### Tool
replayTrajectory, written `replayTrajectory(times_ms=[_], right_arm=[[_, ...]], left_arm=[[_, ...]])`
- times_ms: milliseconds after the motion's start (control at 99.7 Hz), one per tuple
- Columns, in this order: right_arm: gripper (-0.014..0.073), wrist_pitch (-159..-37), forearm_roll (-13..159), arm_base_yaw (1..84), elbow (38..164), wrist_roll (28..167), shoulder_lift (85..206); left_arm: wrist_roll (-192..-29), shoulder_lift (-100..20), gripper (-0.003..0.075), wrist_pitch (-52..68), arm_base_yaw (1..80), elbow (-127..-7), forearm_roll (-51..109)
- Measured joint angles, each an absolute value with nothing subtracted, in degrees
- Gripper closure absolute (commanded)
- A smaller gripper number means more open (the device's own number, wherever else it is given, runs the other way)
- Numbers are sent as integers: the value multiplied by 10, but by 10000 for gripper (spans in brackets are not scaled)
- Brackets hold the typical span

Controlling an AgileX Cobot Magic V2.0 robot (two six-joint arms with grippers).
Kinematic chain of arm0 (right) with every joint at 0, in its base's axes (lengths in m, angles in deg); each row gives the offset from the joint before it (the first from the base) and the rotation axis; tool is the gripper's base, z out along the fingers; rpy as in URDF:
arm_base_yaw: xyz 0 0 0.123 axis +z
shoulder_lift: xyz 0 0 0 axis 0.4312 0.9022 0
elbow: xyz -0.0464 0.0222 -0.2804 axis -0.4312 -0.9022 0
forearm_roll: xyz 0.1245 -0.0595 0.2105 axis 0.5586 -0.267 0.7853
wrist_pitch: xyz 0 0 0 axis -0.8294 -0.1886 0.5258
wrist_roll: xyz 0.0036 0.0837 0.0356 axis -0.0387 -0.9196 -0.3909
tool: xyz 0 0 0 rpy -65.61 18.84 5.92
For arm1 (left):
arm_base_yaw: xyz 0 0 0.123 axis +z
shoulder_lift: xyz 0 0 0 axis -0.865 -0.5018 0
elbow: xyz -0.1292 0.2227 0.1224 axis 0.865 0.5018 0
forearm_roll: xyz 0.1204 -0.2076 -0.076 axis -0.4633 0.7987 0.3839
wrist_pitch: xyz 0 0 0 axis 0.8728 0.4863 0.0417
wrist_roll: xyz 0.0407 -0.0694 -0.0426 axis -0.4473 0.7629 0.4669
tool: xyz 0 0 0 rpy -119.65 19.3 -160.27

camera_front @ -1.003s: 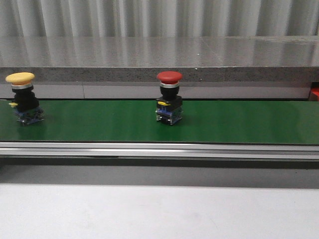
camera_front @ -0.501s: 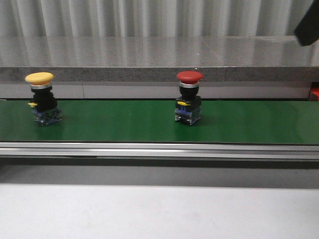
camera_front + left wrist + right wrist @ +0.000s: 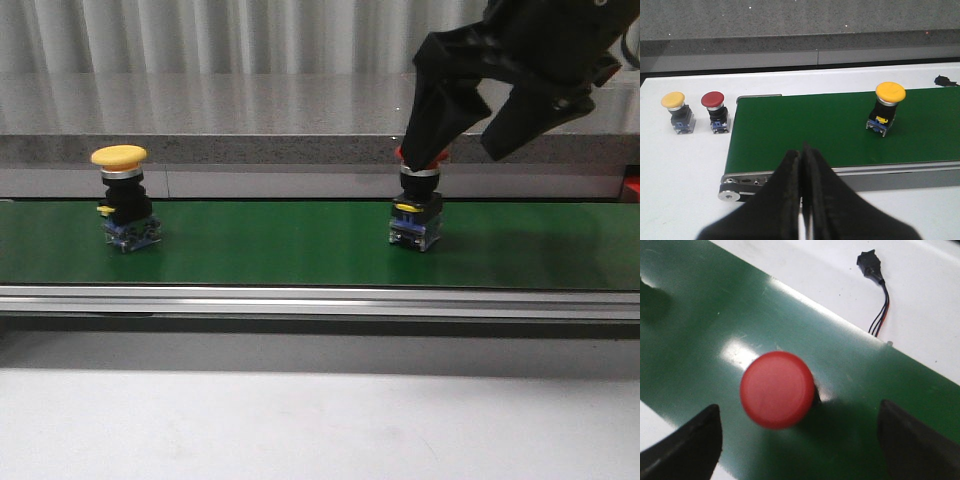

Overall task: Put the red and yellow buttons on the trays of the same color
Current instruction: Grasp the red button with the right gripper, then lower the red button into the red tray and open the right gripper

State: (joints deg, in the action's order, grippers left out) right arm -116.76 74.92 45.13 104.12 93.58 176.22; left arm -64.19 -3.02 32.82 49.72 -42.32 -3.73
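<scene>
Right gripper (image 3: 470, 130) spread wide, hanging directly above the red mushroom-cap push button (image 3: 777, 389), which stands upright on the green conveyor belt (image 3: 280, 245) between its fingers (image 3: 687, 442), untouched. Left gripper (image 3: 802, 165) pressed together; beyond it, the yellow mushroom-cap push button (image 3: 885, 107) upright on the belt.

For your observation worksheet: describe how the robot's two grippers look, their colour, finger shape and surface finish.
Both are matte black. The right gripper has broad, angular, wedge-like fingers with rounded corners. The left gripper has long fingers tapering to narrow tips, with a slightly rough, ribbed-looking inner edge. No markings show on either.
</scene>
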Motion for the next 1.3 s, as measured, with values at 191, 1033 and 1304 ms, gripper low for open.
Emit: replayTrajectory(times_ms=[191,1033,1304], right_arm=[[157,-1165,748,451,1061,938,1802],[448,-1314,741,117,1273,938,1794],[448,-1268,738,-5,1337,920,1881]], left_arm=[[-642,-30,739,328,497,-423,-37],[-642,-30,739,328,497,-423,-37],[-642,-30,739,328,497,-423,-37]])
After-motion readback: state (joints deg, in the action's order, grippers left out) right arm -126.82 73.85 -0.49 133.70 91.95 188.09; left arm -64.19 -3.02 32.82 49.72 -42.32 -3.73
